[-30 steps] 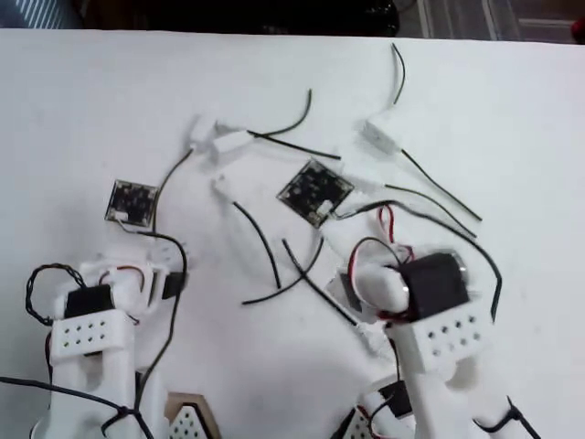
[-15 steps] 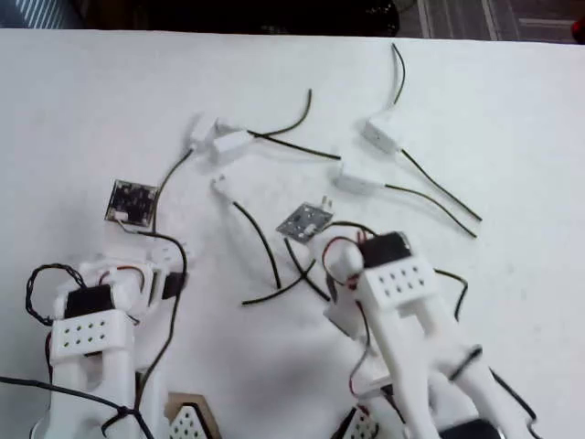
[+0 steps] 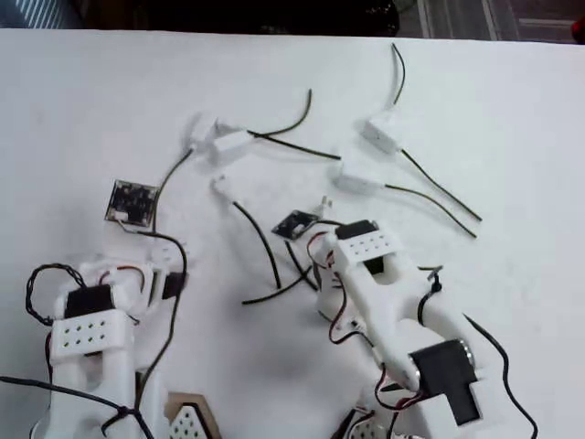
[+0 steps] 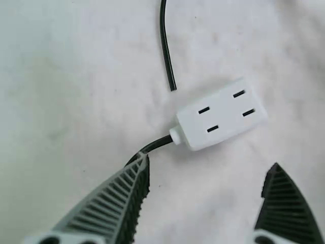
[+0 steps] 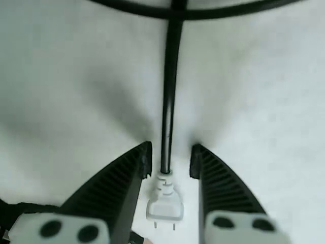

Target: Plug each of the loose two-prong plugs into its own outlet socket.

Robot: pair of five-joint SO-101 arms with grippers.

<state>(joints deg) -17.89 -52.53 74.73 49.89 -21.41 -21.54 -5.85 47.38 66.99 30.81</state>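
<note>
My right gripper (image 5: 170,149) is open by a narrow gap, with a black cord (image 5: 169,81) running between its fingers. The cord ends in a white two-prong plug (image 5: 163,204) that lies on the table, prongs pointing back toward the wrist. In the high view this gripper (image 3: 294,224) hangs low over the crossed cords at mid-table. My left gripper (image 4: 208,170) is open wide above a white outlet socket (image 4: 221,119) with two pairs of slots. The socket's cord passes by one fingertip. From above, the left gripper (image 3: 131,202) sits at the left of the table.
More white plug and socket pieces with black cords lie farther back: one pair (image 3: 219,142), another (image 3: 379,135), a third (image 3: 355,183) and a small one (image 3: 219,187). A loose cord end (image 4: 167,61) lies near the outlet. The white table (image 3: 512,110) is bare at far right.
The right arm swung forward and down, carrying its gripper nearer and leftward onto the crossed cords. The left arm stayed still.
</note>
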